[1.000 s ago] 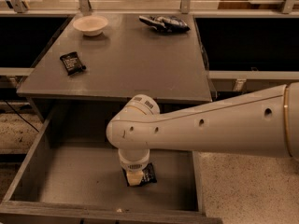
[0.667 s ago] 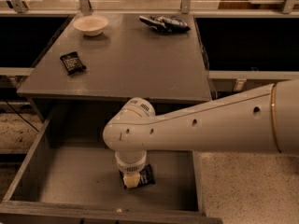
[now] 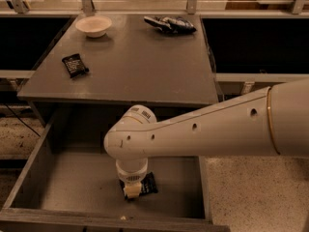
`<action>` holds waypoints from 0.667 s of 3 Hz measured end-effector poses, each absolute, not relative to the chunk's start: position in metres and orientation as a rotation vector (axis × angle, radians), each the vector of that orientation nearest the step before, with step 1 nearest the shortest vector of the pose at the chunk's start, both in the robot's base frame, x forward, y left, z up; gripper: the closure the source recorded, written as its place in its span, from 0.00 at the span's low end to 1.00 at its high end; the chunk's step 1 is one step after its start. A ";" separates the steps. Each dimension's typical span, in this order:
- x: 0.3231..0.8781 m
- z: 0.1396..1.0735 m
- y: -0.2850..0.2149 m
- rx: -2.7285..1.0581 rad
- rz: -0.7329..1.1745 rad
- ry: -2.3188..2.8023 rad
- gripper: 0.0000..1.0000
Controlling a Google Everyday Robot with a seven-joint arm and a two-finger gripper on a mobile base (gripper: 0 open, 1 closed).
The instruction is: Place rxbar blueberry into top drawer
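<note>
One gripper [image 3: 131, 191] is hanging low inside the top drawer [image 3: 72, 180], seemingly laying the rxbar blueberry [image 3: 147, 183] on its floor; whether it is pinching, I cannot tell.

1 bowl [image 3: 93, 25] | 1 packet [image 3: 75, 65] | 1 bag [image 3: 170, 23] | 1 rxbar blueberry [image 3: 148, 183] | 1 end effector [image 3: 131, 191] (inside top drawer [image 3: 72, 178])

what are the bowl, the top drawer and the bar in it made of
The bowl: probably ceramic or plastic, smooth, pale, matte. The top drawer: grey wood-grain board, matte. The rxbar blueberry: dark, printed, plastic-like wrapper, lying beneath the gripper inside the drawer.
</note>
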State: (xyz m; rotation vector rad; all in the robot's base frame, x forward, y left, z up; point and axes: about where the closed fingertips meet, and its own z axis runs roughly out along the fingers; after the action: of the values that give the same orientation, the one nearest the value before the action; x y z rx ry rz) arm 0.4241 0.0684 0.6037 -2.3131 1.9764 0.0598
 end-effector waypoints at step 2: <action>0.424 0.604 0.068 -2.313 0.060 1.976 0.59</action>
State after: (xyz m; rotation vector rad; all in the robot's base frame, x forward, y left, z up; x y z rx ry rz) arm 0.4241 0.0684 0.6037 -2.3131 1.9764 0.0598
